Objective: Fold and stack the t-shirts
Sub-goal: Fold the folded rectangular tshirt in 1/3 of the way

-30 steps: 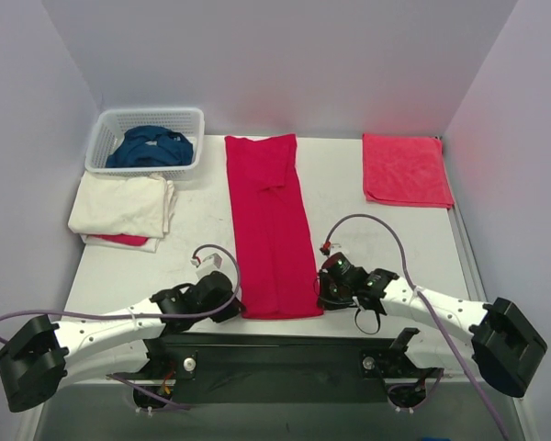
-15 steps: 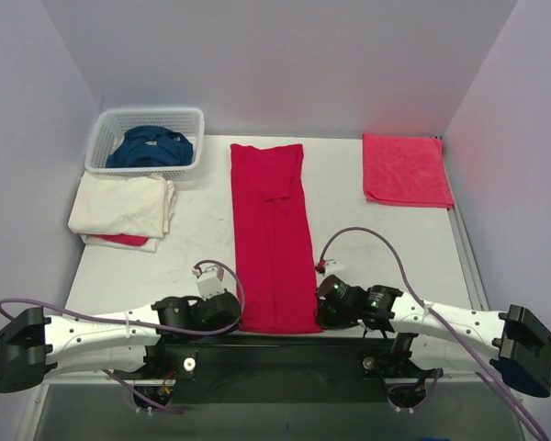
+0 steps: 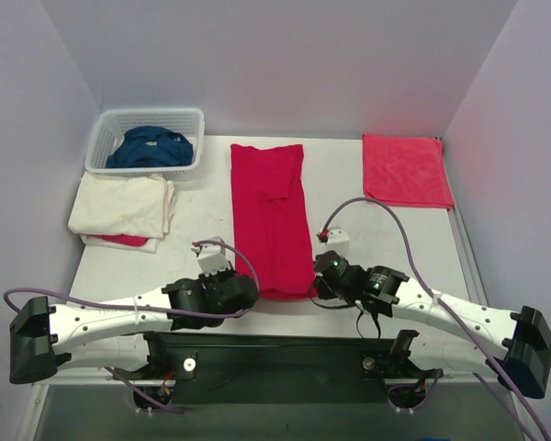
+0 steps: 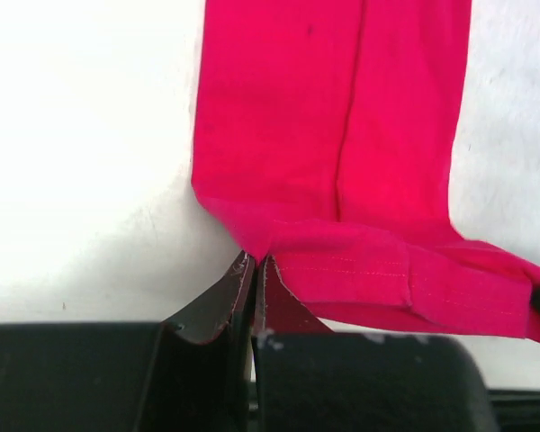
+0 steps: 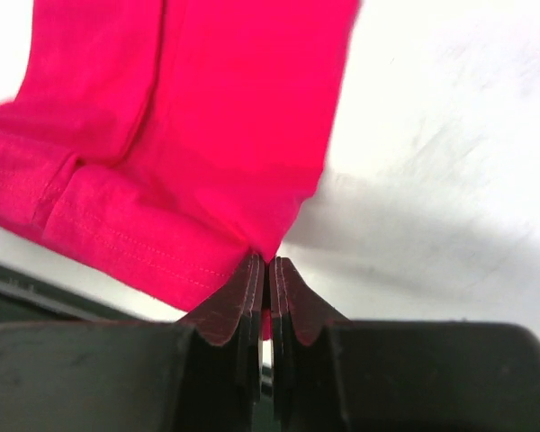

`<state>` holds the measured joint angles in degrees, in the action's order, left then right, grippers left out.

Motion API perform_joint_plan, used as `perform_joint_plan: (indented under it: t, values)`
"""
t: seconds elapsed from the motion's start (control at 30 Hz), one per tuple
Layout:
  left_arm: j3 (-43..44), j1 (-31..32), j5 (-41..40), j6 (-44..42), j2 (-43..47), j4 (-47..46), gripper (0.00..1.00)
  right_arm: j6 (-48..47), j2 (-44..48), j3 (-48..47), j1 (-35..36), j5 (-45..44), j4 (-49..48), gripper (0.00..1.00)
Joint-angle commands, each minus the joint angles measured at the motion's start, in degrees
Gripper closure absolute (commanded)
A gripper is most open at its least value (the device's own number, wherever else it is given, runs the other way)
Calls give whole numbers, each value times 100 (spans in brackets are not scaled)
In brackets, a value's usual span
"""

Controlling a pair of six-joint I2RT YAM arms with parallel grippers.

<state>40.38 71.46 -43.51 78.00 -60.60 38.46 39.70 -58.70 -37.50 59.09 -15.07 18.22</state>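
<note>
Top view. At the far left corner we see a white plastic lattice basket [image 3: 140, 171], rectangular, with its long side running left to right. At the far right lies a coral-pink square cloth [image 3: 406, 170], folded flat, its right edge close to the table's right edge. Both rest on a white, lightly scuffed tabletop [image 3: 200, 225]. We note pale lilac-grey walls enclosing it: a far wall [image 3: 275, 64] and one on each side.
</note>
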Motion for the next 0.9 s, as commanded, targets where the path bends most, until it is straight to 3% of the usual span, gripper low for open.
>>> perform_joint_plan:
  t: [0.0, 0.17, 0.5, 0.87]
  values:
    - [514, -123, -1019, -205, -232, 443, 100, -462, -325, -521, -380, -602, 103, 100]
    - [892, -674, -1416, -975, -514, 7, 100, -990, -730, -1109, -1056, -436, -291, 100]
    - [1190, -2424, 33, -3184, -1568, -2535, 100, -1588, -2425, -2270, -2032, 267, -811, 100]
    - [2386, -3445, 922, -3853, -3273, -3221, 100, -1773, -3999, -3658, -2709, 768, -987, 100]
